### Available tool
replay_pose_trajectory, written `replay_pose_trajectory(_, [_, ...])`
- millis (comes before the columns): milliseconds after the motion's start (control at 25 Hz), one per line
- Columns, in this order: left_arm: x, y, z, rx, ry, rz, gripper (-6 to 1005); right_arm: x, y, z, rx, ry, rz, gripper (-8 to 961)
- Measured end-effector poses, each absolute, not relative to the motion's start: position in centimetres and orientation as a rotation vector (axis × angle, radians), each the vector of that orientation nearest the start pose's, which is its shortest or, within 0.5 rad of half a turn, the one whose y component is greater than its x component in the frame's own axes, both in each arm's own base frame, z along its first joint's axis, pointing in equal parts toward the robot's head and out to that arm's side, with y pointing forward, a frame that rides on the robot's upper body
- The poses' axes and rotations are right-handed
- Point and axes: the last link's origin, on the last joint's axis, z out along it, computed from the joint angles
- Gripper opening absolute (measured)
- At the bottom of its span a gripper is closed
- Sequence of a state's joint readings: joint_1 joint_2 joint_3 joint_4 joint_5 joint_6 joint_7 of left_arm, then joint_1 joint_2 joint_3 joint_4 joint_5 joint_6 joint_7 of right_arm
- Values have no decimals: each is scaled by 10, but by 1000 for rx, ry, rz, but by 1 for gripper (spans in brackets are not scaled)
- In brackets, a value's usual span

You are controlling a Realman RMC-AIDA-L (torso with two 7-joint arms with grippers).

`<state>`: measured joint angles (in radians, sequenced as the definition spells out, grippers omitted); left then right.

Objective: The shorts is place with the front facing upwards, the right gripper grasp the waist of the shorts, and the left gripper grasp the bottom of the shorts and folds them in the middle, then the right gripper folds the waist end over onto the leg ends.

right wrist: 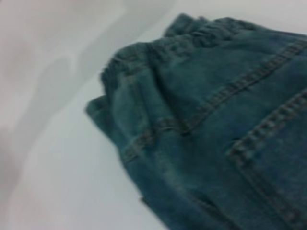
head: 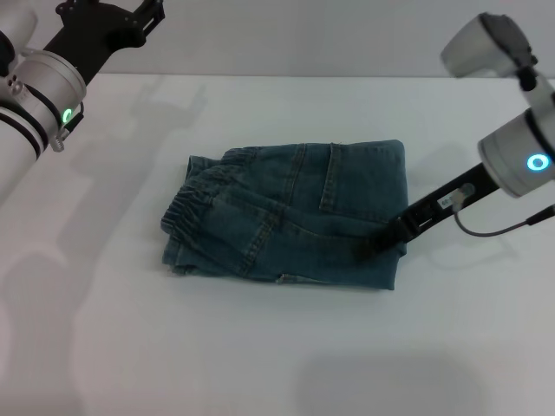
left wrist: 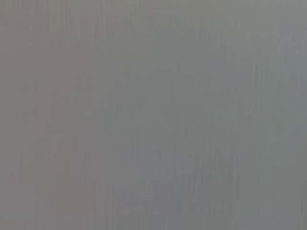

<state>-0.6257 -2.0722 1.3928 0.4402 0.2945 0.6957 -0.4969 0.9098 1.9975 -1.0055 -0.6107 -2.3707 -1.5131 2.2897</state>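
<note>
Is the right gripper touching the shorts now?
Not touching. In the head view the right gripper has its black tip above the denim of the folded shorts, near their right edge, with no table showing between.

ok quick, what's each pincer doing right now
Left pincer: raised at the far left, off the shorts, holding nothing.
Right pincer: tips moving above the shorts.
</note>
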Motion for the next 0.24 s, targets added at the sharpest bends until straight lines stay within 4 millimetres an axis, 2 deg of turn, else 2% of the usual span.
replay_pose_trajectory(120, [-238, 441, 7, -1792, -523, -740, 766, 182, 384, -8, -2874, 1260, -49, 446])
replay_pose_trajectory(240, [-239, 441, 10, -1780, -526, -746, 766, 171, 382, 8, -2919, 1131, 180, 446])
